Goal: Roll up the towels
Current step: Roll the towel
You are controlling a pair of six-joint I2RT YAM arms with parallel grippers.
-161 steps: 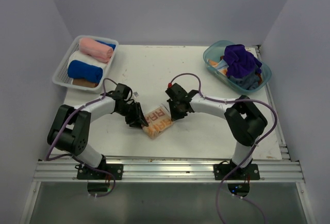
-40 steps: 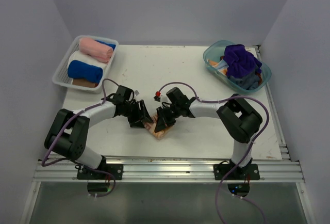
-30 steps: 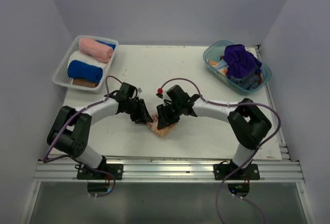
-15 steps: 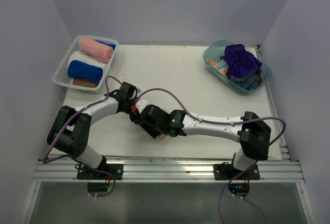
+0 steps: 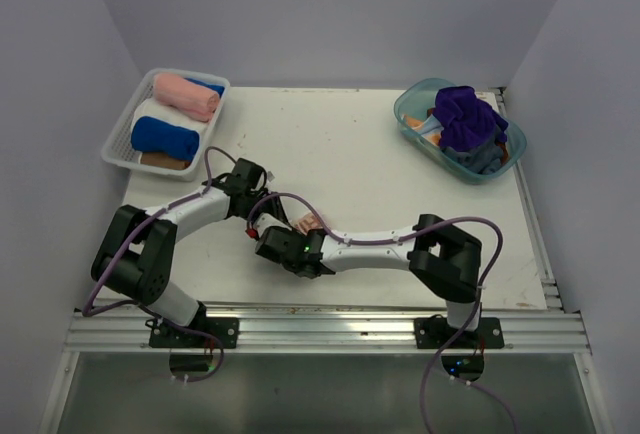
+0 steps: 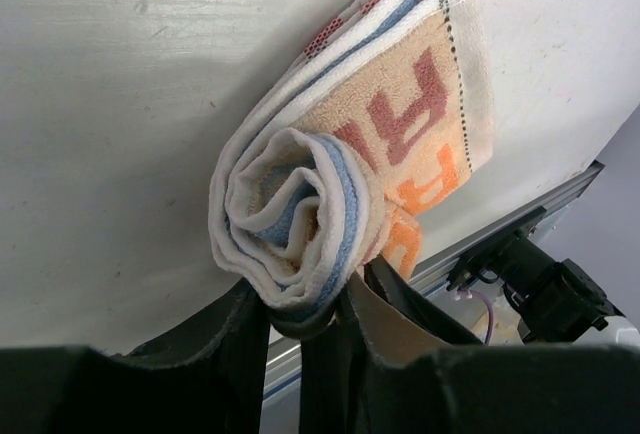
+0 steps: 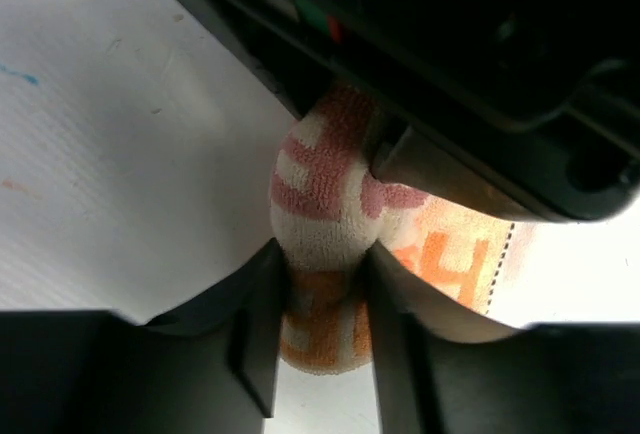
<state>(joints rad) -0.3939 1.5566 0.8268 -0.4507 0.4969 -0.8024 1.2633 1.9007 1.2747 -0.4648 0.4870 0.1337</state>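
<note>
**Near edge, centre-left.** The printed towel (image 6: pixel 330 194) lies on the table (image 5: pixel 340 144) as a partly formed roll. Its spiral end faces the left wrist camera, and a flat tail with orange lettering trails beyond it. The left gripper (image 6: pixel 300 289) pinches the lower edge of that spiral end, one finger on each side. The right gripper (image 7: pixel 322 254), its arm stretched leftward along the near edge, straddles the roll's other end. Both of its fingers press into the pile, so it grips the same towel. The two grippers sit very close together, and the left one's housing fills the top of the right wrist view.

**Assessment.** The step in hand appears to be rolling this towel up. The layers at the spiral end gape, so the roll looks loose. Both ends should turn together and level, so the roll advances squarely over the tail without coning. Light tension would help close the gaps. With the wrists this close, a collision is a risk.

**Far left.** The basket (image 5: pixel 118 149) holds a pink towel (image 5: pixel 186 96), a white towel (image 5: pixel 160 114) and a blue towel (image 5: pixel 165 139), all rolled.

**Far right.** The tub (image 5: pixel 410 114) holds a purple towel (image 5: pixel 468 119) heaped on others, none rolled yet.
</note>
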